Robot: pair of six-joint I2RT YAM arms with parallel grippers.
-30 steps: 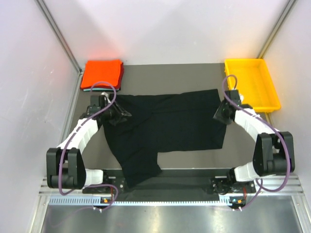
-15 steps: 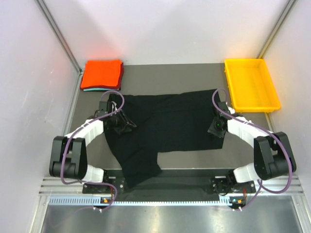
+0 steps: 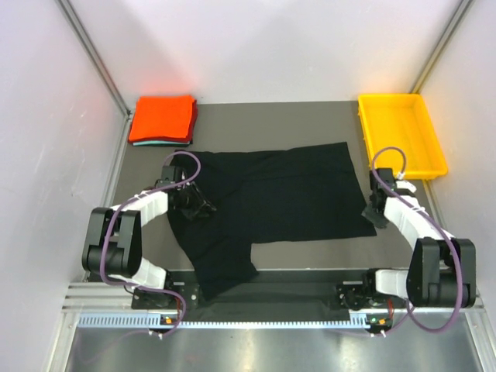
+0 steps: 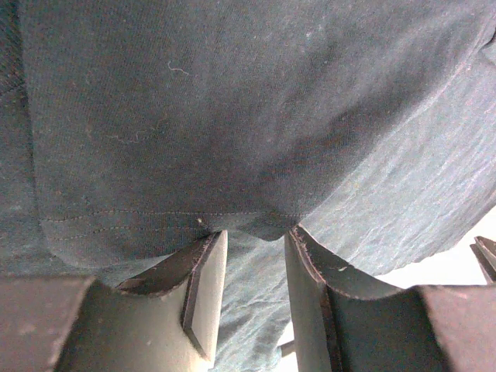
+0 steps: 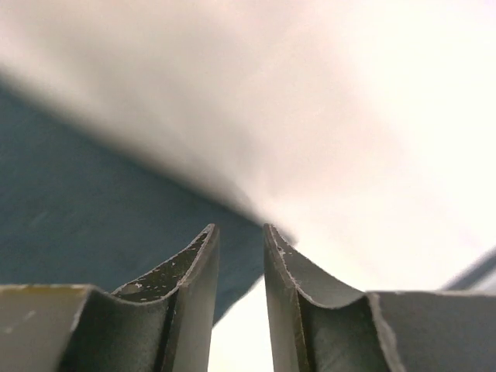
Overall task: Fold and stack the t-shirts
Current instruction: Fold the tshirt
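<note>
The black t-shirt [image 3: 279, 194] lies spread across the table, one part trailing toward the near edge [image 3: 225, 271]. My left gripper [image 3: 203, 208] rests low over its left side. In the left wrist view a stitched fold of the black cloth [image 4: 232, 116] reaches the tips of my left gripper [image 4: 256, 231], whose jaws stand apart. My right gripper [image 3: 378, 219] is at the shirt's near right corner. That corner [image 5: 77, 201] shows just beyond the narrowly open tips of the right gripper [image 5: 240, 226]. The folded orange-red shirt [image 3: 163, 118] lies on the teal one [image 3: 152, 143] at the back left.
A yellow plastic tray [image 3: 403, 133] stands at the back right, close to my right arm. White walls close in the table on the left, right and back. The arm bases and a metal rail [image 3: 263, 318] run along the near edge.
My right gripper swung out to the right and nearer, and the shirt's near right corner now reaches further right. My left gripper slid a little nearer over the cloth.
</note>
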